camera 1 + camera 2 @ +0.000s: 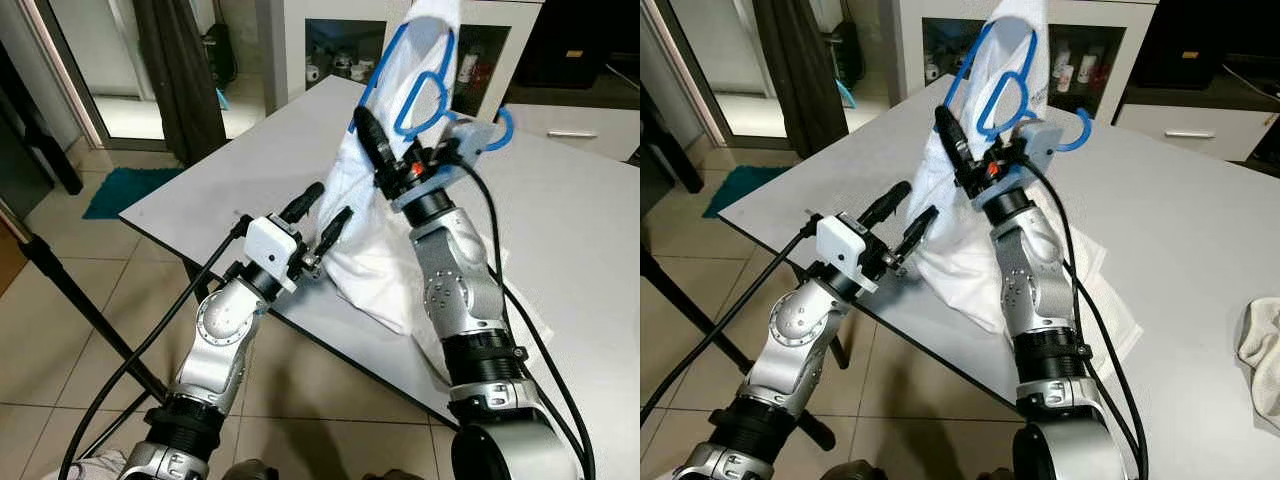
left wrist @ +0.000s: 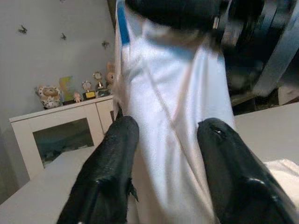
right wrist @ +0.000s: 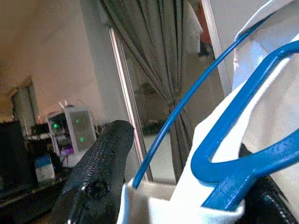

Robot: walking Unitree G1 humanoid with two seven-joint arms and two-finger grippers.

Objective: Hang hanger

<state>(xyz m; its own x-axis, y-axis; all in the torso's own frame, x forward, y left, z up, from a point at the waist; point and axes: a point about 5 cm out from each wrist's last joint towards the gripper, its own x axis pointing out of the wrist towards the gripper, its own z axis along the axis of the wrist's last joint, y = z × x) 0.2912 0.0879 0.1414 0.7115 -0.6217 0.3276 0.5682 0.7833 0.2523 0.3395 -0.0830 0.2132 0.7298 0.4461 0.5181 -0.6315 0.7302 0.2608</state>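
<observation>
While the left gripper (image 1: 323, 220) reaches over the near edge of the grey rectangular table (image 1: 250, 160), its two black fingers stand apart, just beside the lower fold of the white cloth garment (image 1: 375, 250) without pinching it. That garment drapes from the blue plastic hanger (image 1: 420, 95), and its bottom part lies on the tabletop. To the right, the right gripper (image 1: 975, 165) is raised above the table and is clamped on the hanger and cloth together, holding both upright. Further right, a crumpled beige cloth (image 1: 1262, 350) lies on the table.
</observation>
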